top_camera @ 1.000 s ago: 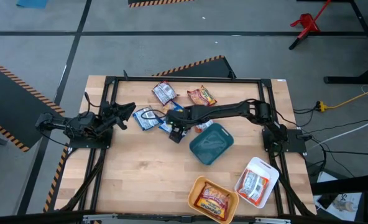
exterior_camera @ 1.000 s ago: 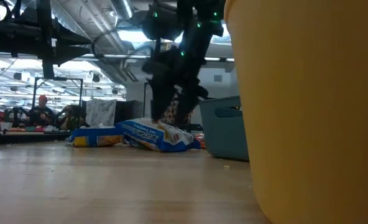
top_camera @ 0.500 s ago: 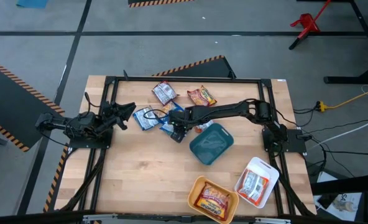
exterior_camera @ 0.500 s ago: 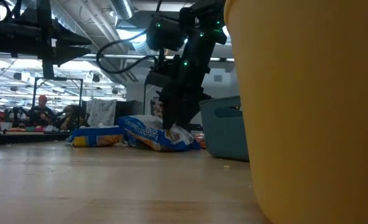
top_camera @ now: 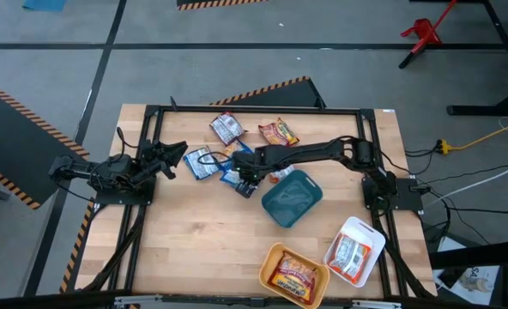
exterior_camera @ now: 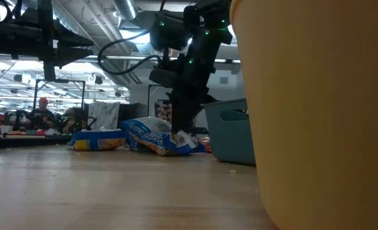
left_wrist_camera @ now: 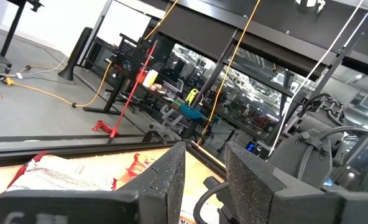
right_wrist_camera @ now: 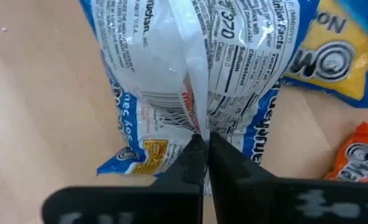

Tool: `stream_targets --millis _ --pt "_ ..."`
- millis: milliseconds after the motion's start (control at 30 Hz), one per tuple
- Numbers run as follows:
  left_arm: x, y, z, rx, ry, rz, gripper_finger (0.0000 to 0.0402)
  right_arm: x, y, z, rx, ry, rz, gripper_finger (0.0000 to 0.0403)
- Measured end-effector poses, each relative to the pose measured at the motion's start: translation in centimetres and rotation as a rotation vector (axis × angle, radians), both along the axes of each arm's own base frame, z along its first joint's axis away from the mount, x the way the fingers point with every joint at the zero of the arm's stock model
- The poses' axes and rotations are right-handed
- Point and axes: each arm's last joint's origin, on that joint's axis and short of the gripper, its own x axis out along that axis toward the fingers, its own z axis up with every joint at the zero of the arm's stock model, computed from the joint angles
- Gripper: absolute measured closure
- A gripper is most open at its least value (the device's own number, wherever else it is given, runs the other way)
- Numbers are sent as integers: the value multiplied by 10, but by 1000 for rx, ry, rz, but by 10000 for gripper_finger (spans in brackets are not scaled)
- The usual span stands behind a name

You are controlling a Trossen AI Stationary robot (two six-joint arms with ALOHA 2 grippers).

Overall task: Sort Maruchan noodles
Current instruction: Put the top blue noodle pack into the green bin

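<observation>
The right hand (top_camera: 244,178) is low at the middle of the counter (top_camera: 194,249), and its two fingers (right_wrist_camera: 193,163) are pinched on the middle seam of a blue-and-white packet (right_wrist_camera: 171,93) that lies under it with the printed back side up. In the low view this packet (exterior_camera: 156,136) rests on the wood with the arm coming down on it from above.

At about 9 o'clock from this hand lies another blue-and-white packet (top_camera: 202,163). At 11 o'clock is a red-and-white packet (top_camera: 226,128), and at 1 o'clock an orange packet (top_camera: 278,132). The teal tray (top_camera: 292,198) stands just beside the hand, at 4 o'clock. Further, near the front edge, the orange tray (top_camera: 293,275) holds one orange packet and the white tray (top_camera: 353,250) holds one red-and-white packet.

The left hand (top_camera: 176,154) waits at the left side of the counter, its fingers (left_wrist_camera: 168,177) apart and holding nothing.
</observation>
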Motion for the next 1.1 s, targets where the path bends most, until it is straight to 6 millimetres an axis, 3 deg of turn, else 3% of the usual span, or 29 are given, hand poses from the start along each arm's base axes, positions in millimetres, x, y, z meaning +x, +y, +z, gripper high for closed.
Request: stream_targets --millis 300,533,867,1100 --pt "0 0 0 0 0 0 294 9 1 36 28 -46 45 402" --pt "0 0 0 0 0 0 294 18 1 48 3 -136 71 387" --pt "0 0 0 0 1 0 294 37 7 32 -223 -426 -19 187" --pt "0 0 -2 3 19 0 294 27 36 2 -260 -389 -62 116"
